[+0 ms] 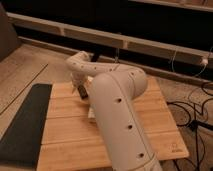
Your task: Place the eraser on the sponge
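Note:
My white arm (117, 115) fills the middle of the camera view and reaches to the far left part of the wooden table (65, 137). The gripper (80, 89) hangs low over the boards there, pointing down. A small dark and reddish shape lies right under it; it is likely the eraser. I cannot make out the sponge; the arm covers much of the table's middle.
A white bottle (91, 113) lies just behind the forearm, mostly covered. A long dark mat (25, 125) runs along the table's left side. Cables (196, 111) trail on the floor at the right. A dark shelf front stands behind the table.

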`<action>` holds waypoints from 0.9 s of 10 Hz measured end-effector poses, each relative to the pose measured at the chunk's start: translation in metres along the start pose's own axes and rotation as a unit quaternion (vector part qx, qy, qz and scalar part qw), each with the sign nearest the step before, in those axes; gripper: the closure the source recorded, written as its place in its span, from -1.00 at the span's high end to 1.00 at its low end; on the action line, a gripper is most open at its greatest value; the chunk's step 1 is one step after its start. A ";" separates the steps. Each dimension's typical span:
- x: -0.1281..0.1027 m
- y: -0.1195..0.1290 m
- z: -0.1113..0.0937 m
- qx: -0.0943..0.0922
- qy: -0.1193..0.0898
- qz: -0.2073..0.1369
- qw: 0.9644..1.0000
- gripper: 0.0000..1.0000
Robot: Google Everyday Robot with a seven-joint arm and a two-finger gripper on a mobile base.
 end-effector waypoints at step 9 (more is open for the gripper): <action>0.003 -0.015 0.031 0.040 0.067 -0.011 0.997 0.30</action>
